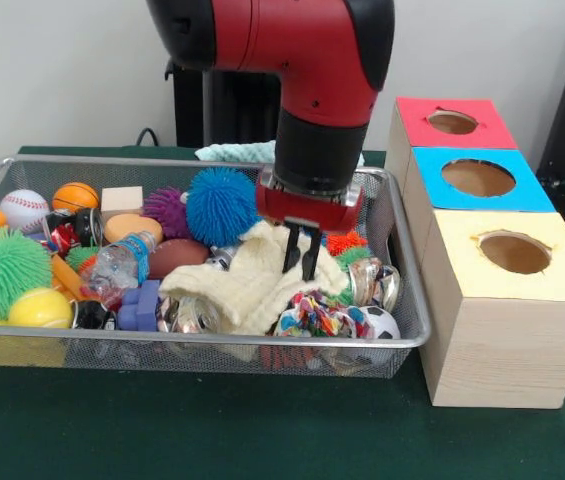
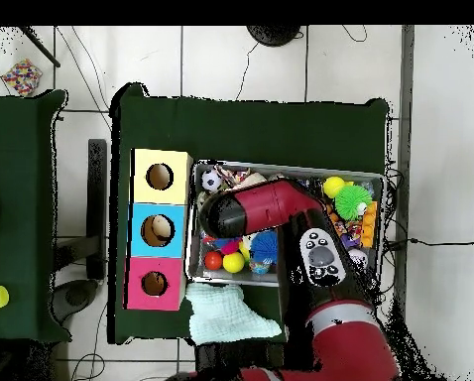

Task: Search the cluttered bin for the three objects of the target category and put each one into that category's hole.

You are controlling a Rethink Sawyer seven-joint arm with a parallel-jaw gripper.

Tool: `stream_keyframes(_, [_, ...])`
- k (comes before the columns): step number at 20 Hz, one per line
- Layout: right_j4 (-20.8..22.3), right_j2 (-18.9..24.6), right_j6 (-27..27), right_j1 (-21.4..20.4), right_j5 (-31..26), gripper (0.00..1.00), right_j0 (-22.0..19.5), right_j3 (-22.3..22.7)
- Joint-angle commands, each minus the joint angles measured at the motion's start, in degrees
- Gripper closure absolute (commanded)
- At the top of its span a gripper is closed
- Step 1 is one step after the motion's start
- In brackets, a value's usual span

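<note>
A wire mesh bin holds a jumble of toys. In the middle lies a cream cloth. My gripper hangs straight down over it, fingers drawn close together with their tips against a raised fold. Around it sit a blue spiky ball, a purple spiky ball, a brown football, a water bottle, a rope toy and a small soccer ball. In the overhead view the red arm hides the gripper and much of the bin.
Three wooden boxes with round holes stand right of the bin: red-topped, blue-topped, yellow-topped. At the bin's left are a baseball, a basketball, a green spiky ball and a yellow ball. A teal cloth lies outside the bin.
</note>
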State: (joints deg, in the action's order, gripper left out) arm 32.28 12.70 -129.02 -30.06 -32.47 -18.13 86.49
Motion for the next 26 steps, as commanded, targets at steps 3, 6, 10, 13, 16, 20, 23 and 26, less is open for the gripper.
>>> stream_keyframes(3, [-2.42, 0.75, 5.14, -11.92, -9.42, 0.00, -0.05, 9.61])
stream_keyframes(6, [-0.56, 0.88, 4.60, -11.70, -4.34, 0.00, -0.67, 10.24])
stream_keyframes(10, [0.73, 2.46, 5.70, -10.10, -0.79, 0.00, -2.61, 9.72])
stream_keyframes(13, [0.73, 2.52, 5.75, -10.30, -1.72, 0.00, -2.41, 9.56])
stream_keyframes(16, [0.72, 2.46, 5.31, -10.39, -2.11, 0.00, -2.06, 9.36])
stream_keyframes(20, [-0.32, 1.41, 1.74, -10.22, -2.04, 0.00, -0.83, 9.09])
stream_keyframes(23, [-0.85, 2.59, 0.97, -9.20, 0.99, 0.00, -1.47, 9.07])
stream_keyframes(26, [0.01, 1.81, -0.19, -7.94, 2.76, 0.00, -0.82, 8.73])
